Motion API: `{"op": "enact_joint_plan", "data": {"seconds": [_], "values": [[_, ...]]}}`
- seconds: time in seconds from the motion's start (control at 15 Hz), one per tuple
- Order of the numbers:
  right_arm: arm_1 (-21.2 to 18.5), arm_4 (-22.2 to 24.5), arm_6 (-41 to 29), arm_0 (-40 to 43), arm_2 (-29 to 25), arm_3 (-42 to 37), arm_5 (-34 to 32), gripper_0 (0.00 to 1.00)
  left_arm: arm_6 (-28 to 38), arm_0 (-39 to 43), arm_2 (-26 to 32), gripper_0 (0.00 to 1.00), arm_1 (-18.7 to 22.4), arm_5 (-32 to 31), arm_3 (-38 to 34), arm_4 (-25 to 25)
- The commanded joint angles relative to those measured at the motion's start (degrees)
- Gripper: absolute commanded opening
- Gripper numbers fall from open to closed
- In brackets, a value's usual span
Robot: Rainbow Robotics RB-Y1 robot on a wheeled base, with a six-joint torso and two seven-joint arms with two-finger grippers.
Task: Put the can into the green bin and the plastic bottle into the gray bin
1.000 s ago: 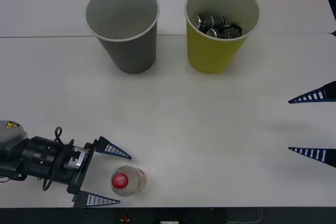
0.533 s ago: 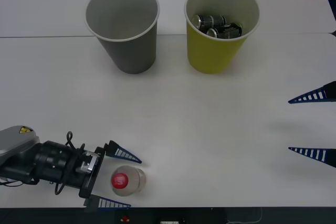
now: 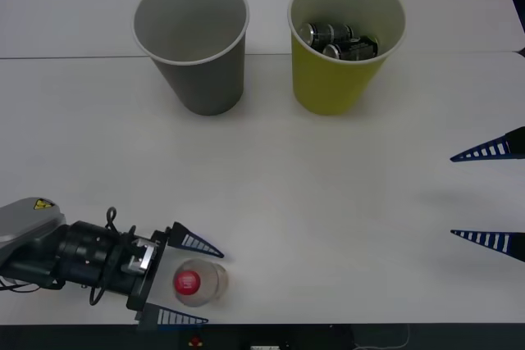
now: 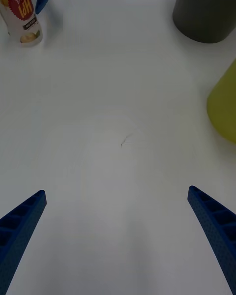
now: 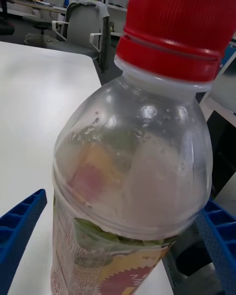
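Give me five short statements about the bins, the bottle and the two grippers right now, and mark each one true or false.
1. The plastic bottle stands upright on the table. True.
2. The left gripper has its open fingers on either side of the bottle. True.
3. The gray bin holds cans. False: the cans lie in the green bin, and nothing is visible inside the gray one.
4. The right gripper is shut on a can. False: it is open with nothing between its fingers, at the table's right edge.
5. The green bin stands to the robot's left of the gray bin. False: it stands to the gray bin's right.
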Motion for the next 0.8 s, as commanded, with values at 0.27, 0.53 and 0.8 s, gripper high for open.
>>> {"op": "enact_joint_plan", "data": {"seconds": [0.27, 0.53, 0.8], "values": [[0.0, 0.0, 0.0, 0.0, 0.0, 0.0, 0.0, 1.00, -0.5, -0.1, 0.0, 0.00, -0.1, 0.0, -0.1, 0.0], [0.0, 0.0, 0.0, 0.0, 0.0, 0.0, 0.0, 1.00, 0.8, -0.3, 1.4, 0.00, -0.1, 0.2, -1.4, 0.2], [0.0, 0.0, 0.0, 0.0, 0.0, 0.0, 0.0, 1.00, 11.9, -0.2, 7.2, 0.00, 0.4, 0.6, -5.5, -3.4]]}}
